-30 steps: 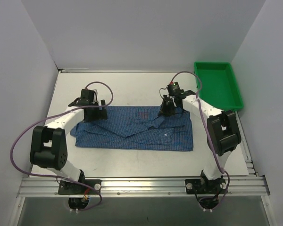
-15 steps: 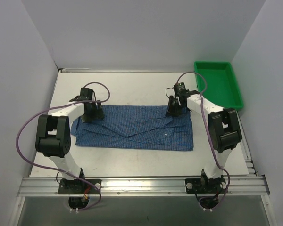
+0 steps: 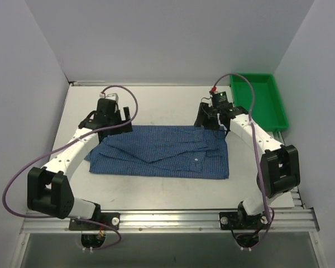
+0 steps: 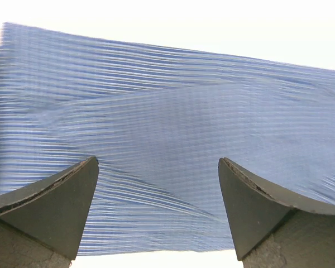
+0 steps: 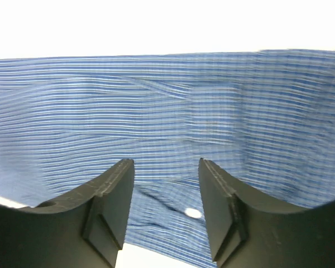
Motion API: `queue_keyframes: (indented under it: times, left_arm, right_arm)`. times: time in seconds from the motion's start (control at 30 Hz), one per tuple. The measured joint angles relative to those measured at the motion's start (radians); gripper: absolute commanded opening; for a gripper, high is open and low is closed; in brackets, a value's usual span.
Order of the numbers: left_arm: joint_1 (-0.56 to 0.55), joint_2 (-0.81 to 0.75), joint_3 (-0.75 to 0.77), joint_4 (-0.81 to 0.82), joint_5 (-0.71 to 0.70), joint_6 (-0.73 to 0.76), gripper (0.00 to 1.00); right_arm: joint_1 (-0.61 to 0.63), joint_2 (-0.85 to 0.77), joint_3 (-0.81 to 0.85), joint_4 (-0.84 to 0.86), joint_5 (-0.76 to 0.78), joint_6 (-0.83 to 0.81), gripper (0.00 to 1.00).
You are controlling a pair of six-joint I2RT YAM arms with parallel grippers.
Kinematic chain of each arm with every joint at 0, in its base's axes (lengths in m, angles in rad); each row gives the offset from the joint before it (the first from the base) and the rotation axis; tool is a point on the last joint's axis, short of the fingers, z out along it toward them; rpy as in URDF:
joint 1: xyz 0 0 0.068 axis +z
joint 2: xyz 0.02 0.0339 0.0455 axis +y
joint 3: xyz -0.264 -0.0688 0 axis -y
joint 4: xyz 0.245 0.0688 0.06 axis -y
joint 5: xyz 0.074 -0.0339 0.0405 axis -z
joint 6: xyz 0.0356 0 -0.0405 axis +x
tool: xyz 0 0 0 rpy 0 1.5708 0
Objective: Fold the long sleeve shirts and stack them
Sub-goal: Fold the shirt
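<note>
While the blue checked shirt [image 3: 162,153] lies flat in the middle of the white table [image 3: 156,100], folded into a long rectangle, my left gripper [image 4: 158,162] spread wide and empty at its far left edge, my right gripper [image 5: 166,161] parted, holding nothing, at its far right corner, green tray [image 3: 282,111] just beyond.

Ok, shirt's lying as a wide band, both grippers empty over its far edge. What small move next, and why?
Probably lower the right gripper to pinch the right end of the shirt for a crosswise fold: it lies flat but much wider than deep, and the left gripper is open and empty too.
</note>
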Motion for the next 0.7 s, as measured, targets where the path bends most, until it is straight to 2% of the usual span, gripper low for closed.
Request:
queue_keyframes:
  times: [0.13,0.3,0.53,0.7]
  left_arm:
    - [-0.155,-0.033,-0.010,0.051,0.036,-0.087,0.94]
    - [-0.259,0.031,-0.126,0.182,0.064,-0.193,0.93]
    - [-0.282,0.089,-0.349,0.339,0.077,-0.312,0.92]
    - [-0.281,0.051,-0.386,0.381,0.081,-0.344,0.92]
  right_arm:
    - [0.024,-0.030,-0.074,0.148,-0.078,0.066,0.43]
    - [0.013,0.037,-0.226,0.311,-0.145,0.148,0.40]
    - [-0.055,0.085,-0.410,0.527,-0.220,0.222,0.40]
    - [-0.072,0.055,-0.446,0.560,-0.245,0.216,0.42]
